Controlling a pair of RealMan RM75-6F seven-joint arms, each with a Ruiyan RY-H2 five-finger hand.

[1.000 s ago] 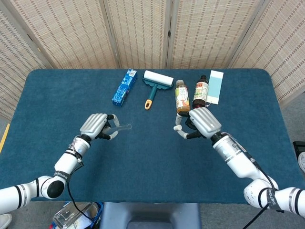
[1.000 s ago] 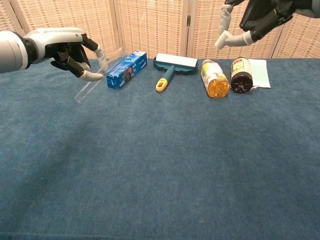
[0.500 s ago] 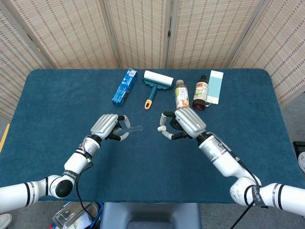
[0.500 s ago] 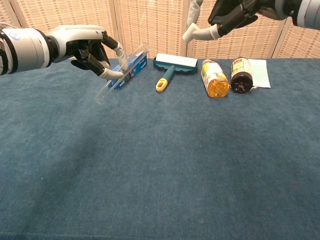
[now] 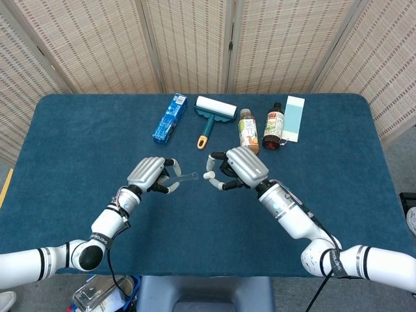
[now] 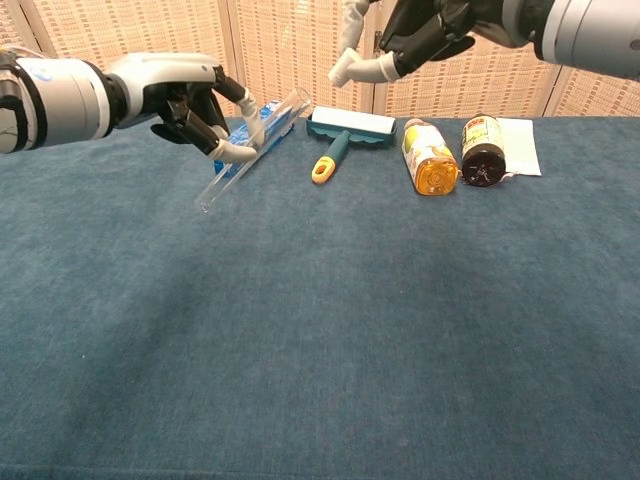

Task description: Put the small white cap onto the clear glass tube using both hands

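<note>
Bright, even indoor light fills both views, sharp across the blue table (image 5: 78, 130), with soft faint shadows under the arms, a mild shine on the clear tube (image 6: 250, 143), and the near arms slightly soft at the chest view's edges.

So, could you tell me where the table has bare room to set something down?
The near half of the table is bare cloth. The far edge is crowded: blue box, lint roller, two bottles, card.
</note>
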